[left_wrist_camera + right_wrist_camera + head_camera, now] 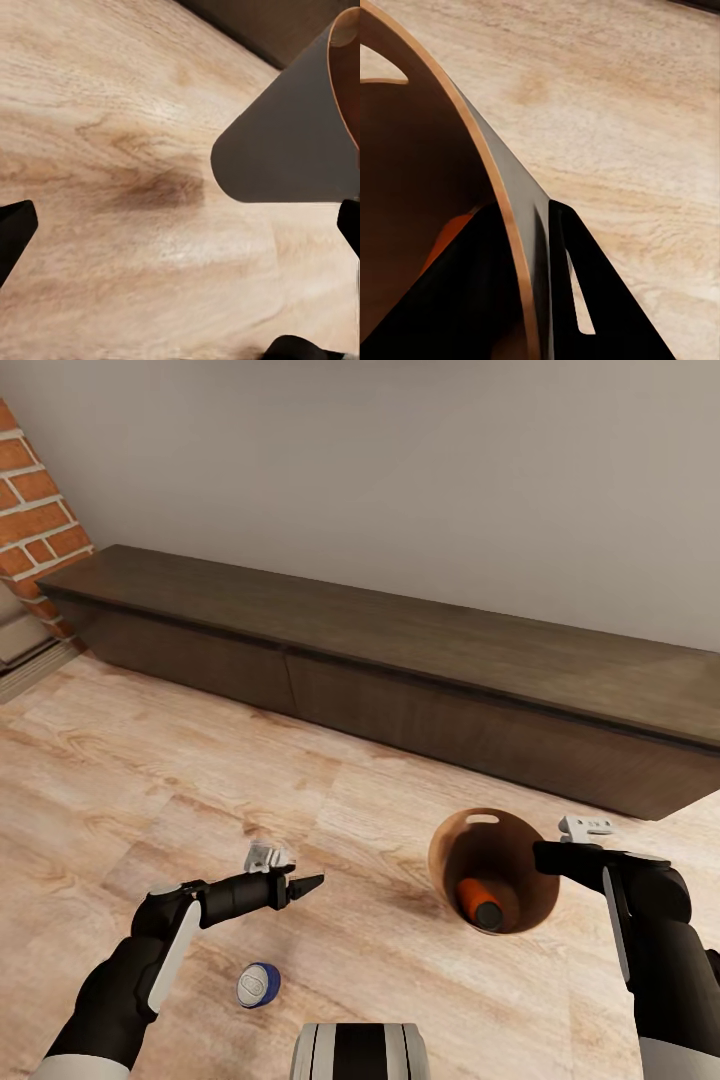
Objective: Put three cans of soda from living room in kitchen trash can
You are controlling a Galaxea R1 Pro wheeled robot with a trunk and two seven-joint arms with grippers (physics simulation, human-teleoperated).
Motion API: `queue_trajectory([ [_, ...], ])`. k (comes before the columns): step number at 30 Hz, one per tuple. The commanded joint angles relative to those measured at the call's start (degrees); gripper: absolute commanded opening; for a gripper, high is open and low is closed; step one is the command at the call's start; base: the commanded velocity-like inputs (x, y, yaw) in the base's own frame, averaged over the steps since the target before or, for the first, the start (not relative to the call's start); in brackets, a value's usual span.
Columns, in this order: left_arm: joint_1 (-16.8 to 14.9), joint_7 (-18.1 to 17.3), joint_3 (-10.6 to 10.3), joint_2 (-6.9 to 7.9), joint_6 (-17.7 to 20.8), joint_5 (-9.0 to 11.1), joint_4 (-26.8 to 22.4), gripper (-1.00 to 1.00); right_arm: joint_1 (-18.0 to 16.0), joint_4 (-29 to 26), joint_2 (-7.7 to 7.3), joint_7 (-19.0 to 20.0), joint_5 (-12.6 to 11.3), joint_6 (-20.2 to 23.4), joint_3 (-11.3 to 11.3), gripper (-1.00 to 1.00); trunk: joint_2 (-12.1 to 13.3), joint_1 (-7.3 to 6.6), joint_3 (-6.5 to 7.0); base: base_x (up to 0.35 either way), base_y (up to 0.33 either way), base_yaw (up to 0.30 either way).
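Lots of bare wood floor (150, 780) in front, easy to reach across. Long dark cabinet (400, 670) against the wall (400, 460), blocking the far side. Brick corner (35, 510) far left. Brown bin (450, 855) held up at right, one orange can (480, 902) inside, open top free. Small blue-white object (258, 984) near the base.

A room in a home, rendered in a simulator.

A long, low dark-wood cabinet (400, 660) runs along a plain grey wall (400, 460), like a media unit in a living room. At far left stands a red-brick column (35, 510), with a stone step at its foot. The floor (150, 760) is light wood-grain planks. A small brown bin (450, 850) is held above it at near right.
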Motion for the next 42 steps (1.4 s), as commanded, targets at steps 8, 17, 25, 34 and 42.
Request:
queue_trajectory([
  [8, 2.1, 1.4, 0.2, 4.34, 4.9, -1.3, -0.7, 1.00, 0.0, 0.0, -0.24, 0.0, -0.7, 0.6, 0.0, -1.00, 0.0, -0.01, 0.01, 0.000, 0.000, 0.000],
  [17, 15.3, 11.9, 0.6, 6.32, 6.5, -7.3, -8.0, 1.00, 0.0, 0.0, -0.42, 0.4, -0.7, 0.8, 0.1, -1.00, 0.0, -0.01, 0.01, 0.000, 0.000, 0.000],
  [25, 18.4, 12.5, 2.5, 7.10, 6.9, -9.1, -9.0, 1.00, 0.0, 0.0, -0.43, 0.7, -0.7, 0.8, 0.2, -1.00, 0.0, -0.01, 0.01, 0.000, 0.000, 0.000],
  [34, 18.5, 14.7, 7.3, 7.11, 6.9, -9.3, -9.6, 1.00, 0.0, 0.0, -0.42, 0.7, -0.7, 0.8, 0.2, -1.00, 0.0, -0.01, 0.01, 0.000, 0.000, 0.000],
  [42, 18.5, 19.6, 8.5, 7.05, 6.8, -11.5, -9.1, 1.00, 0.0, 0.0, -0.42, 0.7, -0.7, 0.8, 0.3, -1.00, 0.0, -0.01, 0.01, 0.000, 0.000, 0.000],
])
